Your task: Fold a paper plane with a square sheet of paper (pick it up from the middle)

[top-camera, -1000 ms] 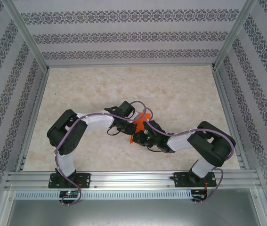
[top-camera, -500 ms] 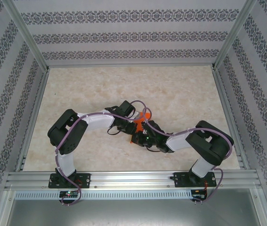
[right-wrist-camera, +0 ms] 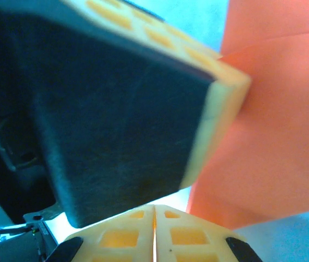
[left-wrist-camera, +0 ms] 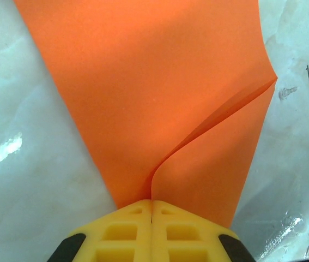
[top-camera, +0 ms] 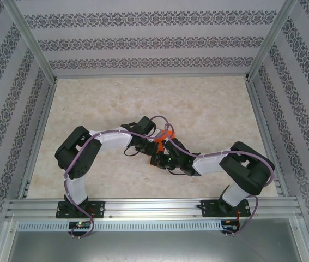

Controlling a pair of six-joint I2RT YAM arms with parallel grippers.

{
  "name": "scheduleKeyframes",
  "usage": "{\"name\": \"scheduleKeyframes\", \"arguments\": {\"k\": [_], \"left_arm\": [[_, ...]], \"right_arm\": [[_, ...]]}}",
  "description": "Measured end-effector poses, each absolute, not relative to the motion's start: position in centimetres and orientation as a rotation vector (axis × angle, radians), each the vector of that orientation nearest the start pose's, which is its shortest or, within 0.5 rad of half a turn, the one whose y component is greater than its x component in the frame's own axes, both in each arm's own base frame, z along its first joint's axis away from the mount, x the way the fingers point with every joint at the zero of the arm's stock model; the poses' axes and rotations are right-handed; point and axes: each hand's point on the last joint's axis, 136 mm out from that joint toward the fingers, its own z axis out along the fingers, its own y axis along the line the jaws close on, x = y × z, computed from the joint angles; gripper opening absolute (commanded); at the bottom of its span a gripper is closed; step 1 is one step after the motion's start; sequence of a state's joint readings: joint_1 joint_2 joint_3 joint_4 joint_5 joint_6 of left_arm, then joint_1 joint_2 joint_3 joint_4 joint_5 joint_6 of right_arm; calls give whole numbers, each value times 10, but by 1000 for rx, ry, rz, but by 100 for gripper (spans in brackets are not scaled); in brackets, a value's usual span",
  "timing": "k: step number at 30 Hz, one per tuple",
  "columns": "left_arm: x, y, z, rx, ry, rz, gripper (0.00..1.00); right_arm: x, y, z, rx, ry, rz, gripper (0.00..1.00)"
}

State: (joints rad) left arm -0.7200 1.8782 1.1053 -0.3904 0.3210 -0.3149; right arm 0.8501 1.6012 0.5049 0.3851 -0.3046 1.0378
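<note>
The orange sheet of paper [left-wrist-camera: 159,93] is folded into layers, with one flap bowing out from a crease. My left gripper [left-wrist-camera: 152,203] is shut on it where the layers meet, above the table. From above, a small patch of the paper [top-camera: 161,143] shows between the two wrists at mid-table, with the left gripper [top-camera: 153,146] right against the right gripper [top-camera: 164,154]. In the right wrist view my right gripper [right-wrist-camera: 154,208] is shut, with no paper seen between its fingers. The left gripper's dark finger [right-wrist-camera: 116,109] looms just beyond it, and the paper [right-wrist-camera: 274,136] lies to its right.
The table [top-camera: 214,109] has a pale marbled top. Aluminium rails [top-camera: 143,207] run along the near edge and patterned walls [top-camera: 143,46] close in the back and sides. Purple cables [top-camera: 208,154] loop over both arms.
My right gripper has edged left and closer to the left gripper, covering more of the orange paper seen from above. The left arm has held still.
</note>
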Motion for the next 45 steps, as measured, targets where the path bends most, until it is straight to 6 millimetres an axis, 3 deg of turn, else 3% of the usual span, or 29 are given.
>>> {"name": "scheduleKeyframes", "arguments": {"k": [6, 13, 16, 19, 24, 29, 35, 39, 45], "left_arm": [[275, -312, 19, 664, 2788, -701, 4], [275, -312, 19, 664, 2788, -704, 4], [275, -312, 20, 663, 2787, -704, 4], [276, -312, 21, 663, 2789, -702, 4], [275, -312, 22, 663, 2796, -699, 4], [275, -312, 23, 664, 2797, -699, 4], [276, -313, 23, 665, 2799, -698, 4], [276, -313, 23, 670, 2800, -696, 5], [275, -312, 22, 690, 2801, -690, 5]], "right_arm": [[209, 315, 14, 65, 2691, 1128, 9], [210, 314, 16, 60, 2709, 1097, 12], [208, 308, 27, 50, 2682, 1097, 13], [214, 295, 50, 67, 2610, 1108, 13], [253, 254, 77, 209, 2486, 1036, 13], [286, 220, 64, 304, 2515, 908, 12], [327, 236, 61, 217, 2558, 888, 11], [333, 246, 43, 154, 2628, 877, 11], [328, 245, 14, 65, 2759, 787, 10]]}}
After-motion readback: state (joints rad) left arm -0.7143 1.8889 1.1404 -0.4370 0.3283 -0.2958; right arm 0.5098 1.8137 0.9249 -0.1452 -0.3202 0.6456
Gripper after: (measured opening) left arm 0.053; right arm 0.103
